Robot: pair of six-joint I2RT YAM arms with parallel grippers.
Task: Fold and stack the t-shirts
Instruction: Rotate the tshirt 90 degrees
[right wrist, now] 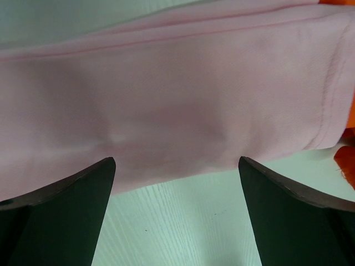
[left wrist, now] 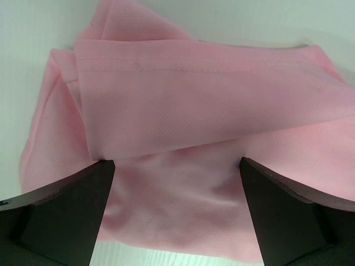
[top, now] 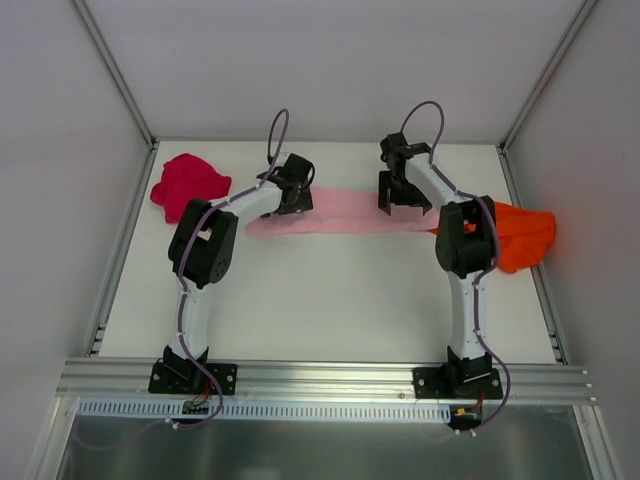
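Observation:
The light pink t-shirt (top: 340,212) lies stretched in a long narrow band across the back of the table. My left gripper (top: 293,200) is open over its left end, with bunched pink folds (left wrist: 183,105) between the spread fingers (left wrist: 66,216). My right gripper (top: 400,195) is open over its right end; the pink hem (right wrist: 177,100) lies just past the fingers (right wrist: 294,216). The crimson-magenta t-shirt (top: 188,184) is crumpled at the back left. The orange t-shirt (top: 520,236) is crumpled at the right, partly hidden by the right arm; a sliver shows in the right wrist view (right wrist: 348,160).
White enclosure walls (top: 320,70) close in the back and sides. An aluminium rail (top: 320,378) runs along the near edge with both arm bases bolted on it. Bare white tabletop (top: 330,300) lies between the arms.

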